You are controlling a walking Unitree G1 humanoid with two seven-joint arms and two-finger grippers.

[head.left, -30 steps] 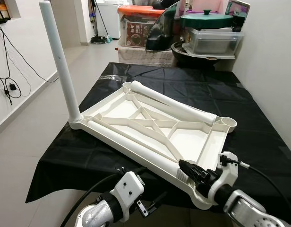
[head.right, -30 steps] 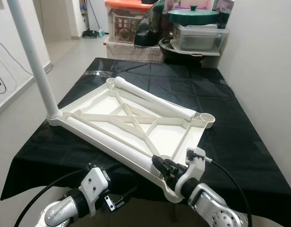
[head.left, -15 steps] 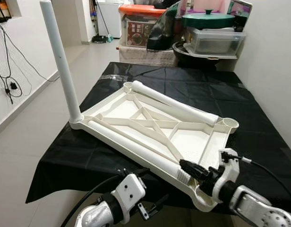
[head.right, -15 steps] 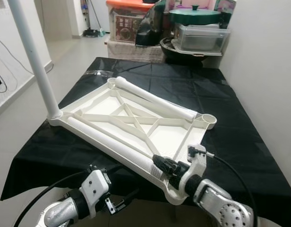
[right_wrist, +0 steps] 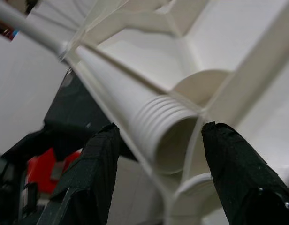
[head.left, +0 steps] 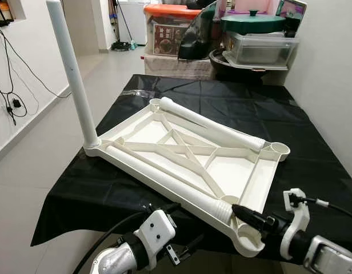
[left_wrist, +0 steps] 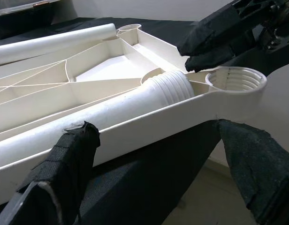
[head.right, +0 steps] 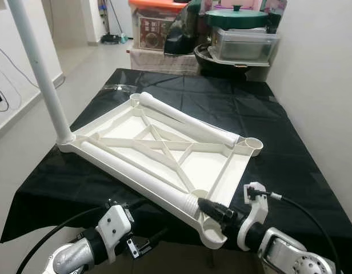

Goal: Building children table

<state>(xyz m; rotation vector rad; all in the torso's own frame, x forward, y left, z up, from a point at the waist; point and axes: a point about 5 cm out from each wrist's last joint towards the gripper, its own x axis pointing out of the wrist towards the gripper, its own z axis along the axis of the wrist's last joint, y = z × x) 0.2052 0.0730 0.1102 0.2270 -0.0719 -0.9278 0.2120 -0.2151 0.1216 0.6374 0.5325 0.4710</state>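
Right tool [head.right: 213,208] lower right, fingers apart, empty, at the loose white ribbed-end plastic leg [head.left: 164,174].
Grip behind the threads; steer toward the corner socket [head.left: 248,237] of the white upturned plastic tabletop [head.left: 233,171].

No legible text; box [head.left: 164,43] label print too small to read.

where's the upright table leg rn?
The upright leg stands in the tabletop's near-left corner socket, on the robot's left, at the black-covered table's left edge.
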